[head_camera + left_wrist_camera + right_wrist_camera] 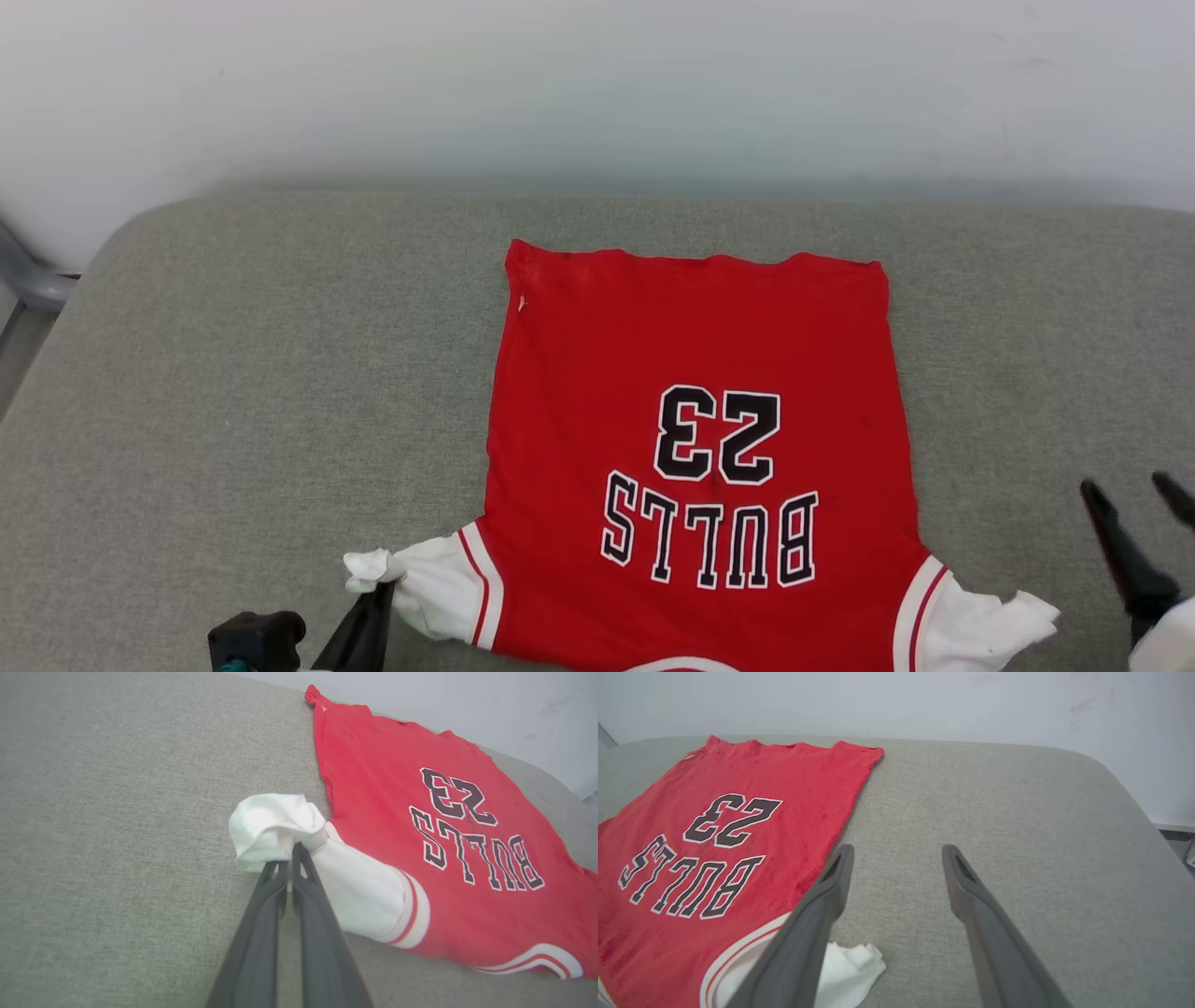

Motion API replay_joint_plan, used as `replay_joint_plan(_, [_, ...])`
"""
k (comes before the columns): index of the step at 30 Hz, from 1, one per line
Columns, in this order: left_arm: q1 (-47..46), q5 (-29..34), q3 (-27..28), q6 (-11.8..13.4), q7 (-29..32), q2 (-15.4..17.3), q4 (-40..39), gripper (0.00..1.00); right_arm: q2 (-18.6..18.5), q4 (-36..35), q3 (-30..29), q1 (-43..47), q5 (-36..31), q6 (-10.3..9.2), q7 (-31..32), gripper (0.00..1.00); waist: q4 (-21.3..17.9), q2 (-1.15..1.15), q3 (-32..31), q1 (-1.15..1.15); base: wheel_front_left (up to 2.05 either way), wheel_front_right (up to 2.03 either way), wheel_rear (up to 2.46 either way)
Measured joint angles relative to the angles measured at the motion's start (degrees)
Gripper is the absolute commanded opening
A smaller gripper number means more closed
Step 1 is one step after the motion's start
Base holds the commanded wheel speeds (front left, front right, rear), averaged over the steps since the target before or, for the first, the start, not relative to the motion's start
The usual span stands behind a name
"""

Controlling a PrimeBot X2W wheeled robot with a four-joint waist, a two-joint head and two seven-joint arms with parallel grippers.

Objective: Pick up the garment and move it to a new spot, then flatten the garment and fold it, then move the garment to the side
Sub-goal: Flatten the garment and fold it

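1 shirt (691, 355) sleeve (275, 821) sits pinched in the left gripper (290, 856); right gripper (896, 858) spread, empty. Likely flattening: next, tug it flat.

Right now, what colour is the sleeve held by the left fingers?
The sleeve is white; the left wrist view shows it best.

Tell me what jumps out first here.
A red jersey printed "BULLS 23" lies spread flat on the grey cushion, print up, collar toward the robot. The left gripper, jaws shut, pinches its bunched white sleeve; the right gripper hangs open near the other sleeve.
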Motion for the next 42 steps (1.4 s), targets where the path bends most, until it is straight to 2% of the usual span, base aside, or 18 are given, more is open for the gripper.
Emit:
replay_joint_plan(5, [-2.4,1.9,-0.8,0.5,-0.2,0.0,-2.2,0.0,-2.2,-4.5,-3.4,-8.3,-1.6,-0.01,2.0,1.0,1.0,0.0,2.2,0.0,0.0,0.0,0.0])
replay_joint_plan(11, [-7.1,3.9,-2.3,0.0,-0.2,-1.2,-4.1,0.0,-6.4,-5.2,-2.8,-23.5,-2.4,-0.01,9.7,1.0,3.1,0.0,6.3,0.01,0.0,0.0,0.0])
replay_joint_plan(15, [-10.1,5.1,-3.5,-0.5,-0.7,-2.3,-4.0,0.0,-8.7,-3.4,1.4,-33.2,-1.6,0.0,17.9,1.0,4.7,0.0,9.6,0.01,0.0,0.0,0.0])
replay_joint_plan(16, [-11.7,5.7,-4.1,-0.8,-1.2,-3.4,-3.9,0.0,-10.2,0.4,5.1,-39.4,0.3,-0.01,25.7,1.0,6.0,0.0,11.9,0.01,0.0,0.0,0.0])
replay_joint_plan(18, [-12.7,5.9,-4.2,-1.0,-1.7,-4.0,-3.8,0.0,-12.4,2.6,8.7,-43.5,0.4,0.02,30.2,1.0,6.8,0.0,13.3,0.01,0.0,0.0,0.0])
replay_joint_plan(27, [-16.5,7.2,-5.0,-2.2,-3.0,-6.5,-3.0,0.0,-14.6,15.1,18.2,-57.7,5.5,0.0,49.0,1.0,9.9,0.0,19.5,0.01,0.0,0.0,0.0])
replay_joint_plan(32, [-18.5,7.9,-5.3,-3.0,-3.6,-7.7,-2.7,0.0,-14.5,20.4,20.3,-63.1,5.1,0.0,53.4,1.0,11.3,0.0,22.8,0.01,0.0,0.0,0.0])
replay_joint_plan(42, [-21.4,9.1,-4.9,-4.6,-4.2,-9.7,-1.0,0.0,-13.4,27.5,22.7,-66.0,4.2,-0.02,54.0,1.0,13.5,0.0,28.0,0.0,0.0,0.0,0.0])
